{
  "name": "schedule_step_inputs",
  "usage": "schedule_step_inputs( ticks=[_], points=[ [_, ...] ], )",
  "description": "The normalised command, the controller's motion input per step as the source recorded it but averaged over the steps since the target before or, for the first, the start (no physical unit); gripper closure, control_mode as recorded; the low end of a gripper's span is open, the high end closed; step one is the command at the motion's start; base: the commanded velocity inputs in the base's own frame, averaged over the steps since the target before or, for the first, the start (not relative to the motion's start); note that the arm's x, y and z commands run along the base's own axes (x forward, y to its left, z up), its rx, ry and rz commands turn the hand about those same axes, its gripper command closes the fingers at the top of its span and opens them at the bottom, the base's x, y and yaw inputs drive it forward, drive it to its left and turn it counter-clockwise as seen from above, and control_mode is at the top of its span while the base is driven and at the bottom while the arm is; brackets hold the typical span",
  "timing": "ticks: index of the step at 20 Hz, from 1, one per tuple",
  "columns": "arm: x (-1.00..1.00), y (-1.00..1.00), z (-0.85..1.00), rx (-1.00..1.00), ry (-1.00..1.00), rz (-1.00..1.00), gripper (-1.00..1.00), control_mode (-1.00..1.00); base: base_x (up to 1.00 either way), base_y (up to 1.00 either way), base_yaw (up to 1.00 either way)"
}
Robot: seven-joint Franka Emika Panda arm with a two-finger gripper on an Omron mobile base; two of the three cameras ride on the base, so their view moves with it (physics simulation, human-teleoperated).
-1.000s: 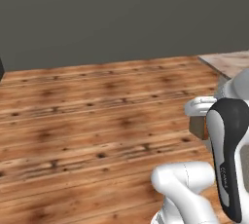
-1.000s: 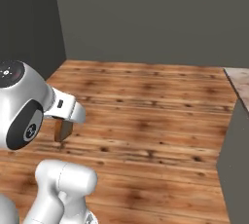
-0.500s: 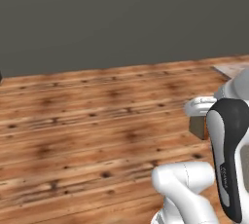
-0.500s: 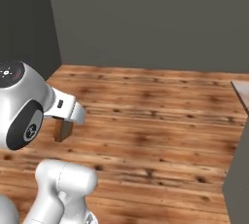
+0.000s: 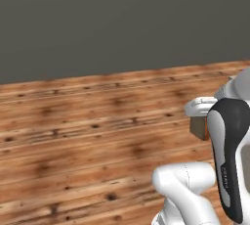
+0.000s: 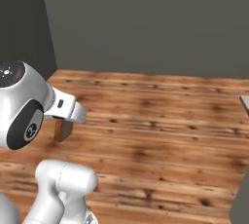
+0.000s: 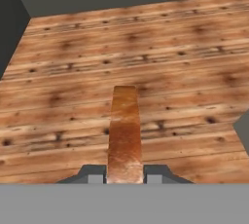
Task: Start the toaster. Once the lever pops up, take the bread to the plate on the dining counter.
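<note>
Item: the bread (image 7: 125, 130), carried edge-on in the claw (image 7: 125, 178), whose two tips are clamped on its lower end; you also see it as a brown slab under the wrist in the left base view (image 5: 198, 127) and the right base view (image 6: 63, 129). Location: well above a wooden plank floor (image 7: 185, 72), with dark grey walls (image 6: 146, 23) ahead and to one side. Risk, as a judgement: you hold the slice by a narrow strip at one end, so a sharp swing or a jolt of the base could pivot or slip it out onto the floor; the crust gives little purchase. Clearances: the floor is open across the middle, a wall corner closes in at the hand view's upper left, and a grey edge (image 7: 241, 131) of something I cannot identify intrudes at that view's right; keep the slice away from both while you carry it.
</note>
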Motion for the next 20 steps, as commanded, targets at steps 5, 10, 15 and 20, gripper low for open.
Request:
schedule_step_inputs(
  ticks=[5, 10, 15, 20],
  points=[
    [0.00, 0.00, 0.00, 0.00, 0.00, 0.00, 1.00, 1.00, 0.59, 0.28, 0.00],
    [0.00, 0.00, 0.00, 0.00, 0.00, 0.00, 1.00, 1.00, 0.62, 0.39, 0.00],
    [0.00, 0.00, 0.00, 0.00, 0.00, 0.00, 1.00, 1.00, 0.69, 0.43, 0.00],
    [0.00, 0.00, 0.00, 0.00, 0.00, 0.00, 1.00, 1.00, 0.85, 0.45, -0.02]
  ],
)
